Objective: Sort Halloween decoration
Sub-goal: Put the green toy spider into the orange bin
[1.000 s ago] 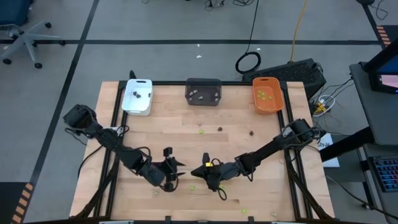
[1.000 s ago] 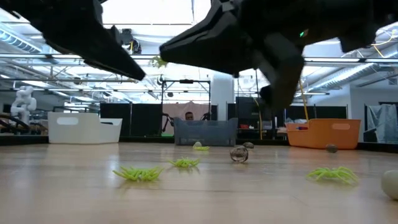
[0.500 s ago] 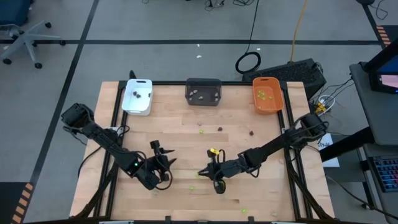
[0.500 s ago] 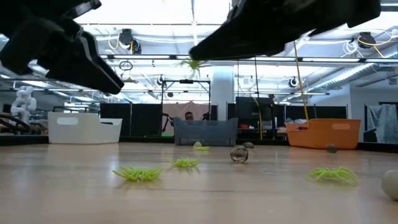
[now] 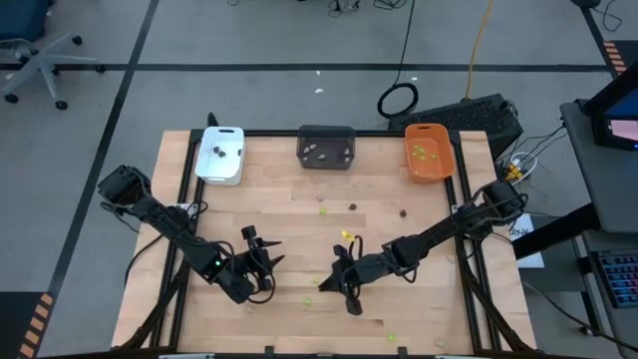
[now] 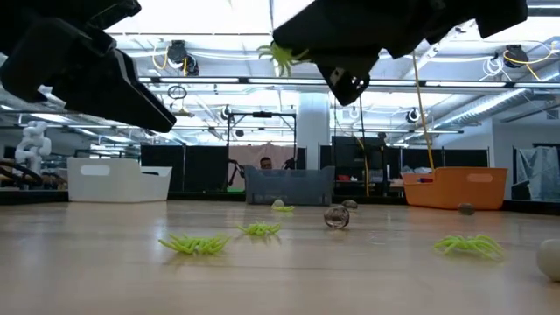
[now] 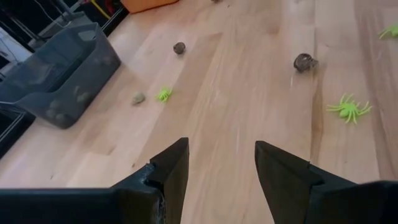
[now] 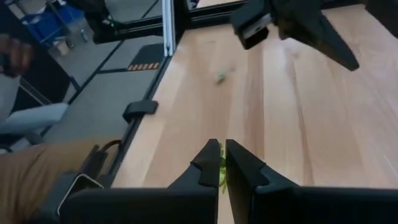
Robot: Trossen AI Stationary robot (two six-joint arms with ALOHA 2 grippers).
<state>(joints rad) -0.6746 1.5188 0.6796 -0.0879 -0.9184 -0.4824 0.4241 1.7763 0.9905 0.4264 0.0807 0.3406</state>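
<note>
My right gripper [image 5: 324, 282] hangs above the middle of the table's near half, shut on a lime green spider [image 6: 282, 57]. My left gripper [image 7: 221, 168] stands open to its left [image 5: 261, 242], over bare wood, with nothing between its fingers. Loose decoration lies on the table: green spiders [image 6: 194, 245] [image 6: 260, 229] [image 6: 470, 246] [image 7: 349, 109], dark brown pieces [image 7: 304, 61] [image 7: 180, 47] and a pale beige piece [image 7: 137, 98]. My right gripper pinches the lime green spider's body [image 8: 221, 167] between its two fingers, at their free ends. The legs [image 6: 278, 54] stick out past the fingertips. The fingers slant slightly downward, toward the table's left edge. The spider is lifted clear of the table.
Three trays stand along the far edge: white [image 5: 220, 155] at the left, dark grey [image 5: 326, 147] in the middle, orange [image 5: 429, 152] at the right, each holding a few pieces. A black rail [image 8: 166, 37] runs along the table's near edge; beyond it sits a person [image 8: 37, 180].
My right gripper has risen a little and rolled about its own axis, carrying the green spider higher above the table. My left gripper has drawn away from it, toward the table's left edge, and has since kept still.
</note>
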